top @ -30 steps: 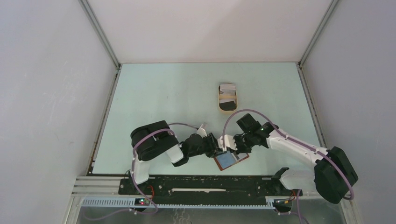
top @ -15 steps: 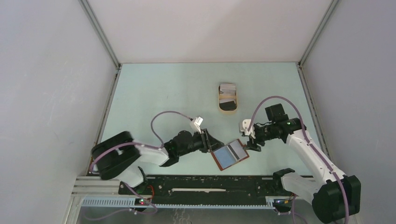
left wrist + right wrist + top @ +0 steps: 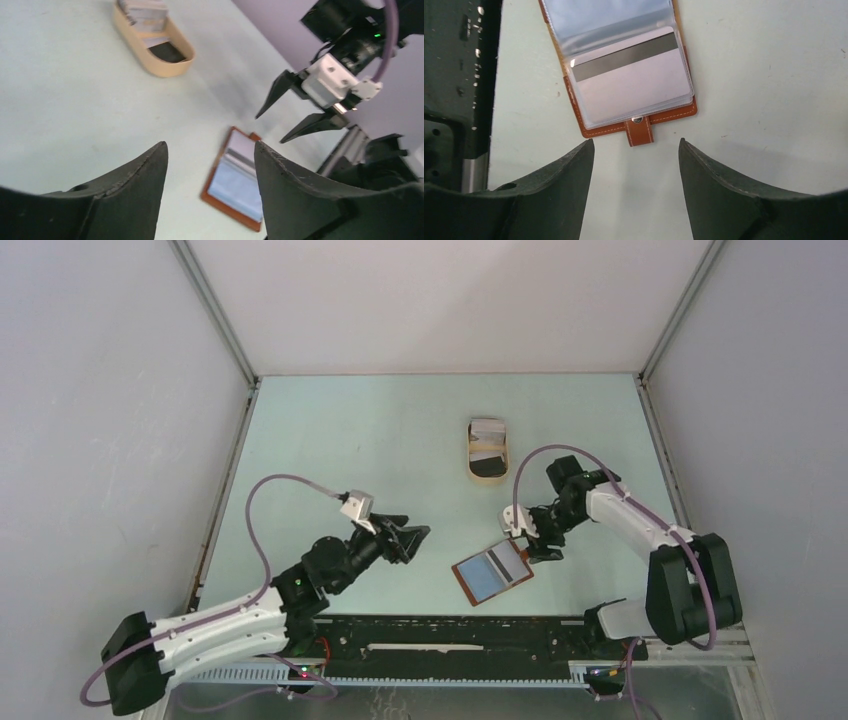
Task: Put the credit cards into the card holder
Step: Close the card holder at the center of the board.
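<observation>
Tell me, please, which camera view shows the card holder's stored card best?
The right wrist view: it looks down on the open card holder, the striped card sharp and close. Left wrist shows it small and oblique; top external, tiny.

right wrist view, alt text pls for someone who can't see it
Open brown card holder lies flat on a pale table, a white dark-striped card in its clear sleeve. The right gripper hangs open near its snap tab, empty.

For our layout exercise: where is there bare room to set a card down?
Free: the far-left table, left of the tan oval tray; also between left gripper and open card holder. Crowded: the holder's far-right corner, by the right gripper.
</observation>
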`<state>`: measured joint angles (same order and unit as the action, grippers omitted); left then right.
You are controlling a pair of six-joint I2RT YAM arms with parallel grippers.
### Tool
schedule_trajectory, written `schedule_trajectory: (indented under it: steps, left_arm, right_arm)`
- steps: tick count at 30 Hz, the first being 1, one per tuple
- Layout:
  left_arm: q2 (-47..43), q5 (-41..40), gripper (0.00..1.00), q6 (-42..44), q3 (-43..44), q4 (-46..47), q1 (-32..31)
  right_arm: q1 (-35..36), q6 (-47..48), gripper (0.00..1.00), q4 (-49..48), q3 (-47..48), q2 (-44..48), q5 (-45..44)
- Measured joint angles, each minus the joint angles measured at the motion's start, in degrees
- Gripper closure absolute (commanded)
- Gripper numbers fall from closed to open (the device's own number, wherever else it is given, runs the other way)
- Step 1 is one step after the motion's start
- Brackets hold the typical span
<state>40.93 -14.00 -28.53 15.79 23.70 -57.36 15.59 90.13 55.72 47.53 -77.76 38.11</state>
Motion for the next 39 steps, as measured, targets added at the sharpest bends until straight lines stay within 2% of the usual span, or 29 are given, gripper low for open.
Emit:
schedule_trajectory:
  steps: [6, 18, 26, 31, 39]
  left_arm:
    - [-4.6, -5.5, 0.28, 0.6, -5.3, -3.4, 0.0]
    - [-3.8, -7.0, 0.27, 0.0, -6.3, -3.6, 0.0]
    - [-3.8, -7.3, 0.27, -0.5, -6.7, -3.4, 0.0]
    - [-3.8, -7.3, 0.28, -1.0, -6.7, -3.3, 0.0]
    - [-2.4, -7.3, 0.28, -1.5, -6.7, -3.3, 0.0]
  right_arm:
    - [3.7, -1.8, 0.36, -3.3, 0.5, -4.5, -4.2]
    - [6.7, -4.6, 0.53, -5.9, 0.5, -10.2, -9.5]
    - [6.9, -5.8, 0.73, -6.7, 0.5, -10.5, -9.6]
    - [4.7, -7.4, 0.74, -7.5, 0.5, -10.5, -8.4]
    - [0.9, -10.4, 0.67, -8.0, 0.5, -10.5, -6.2]
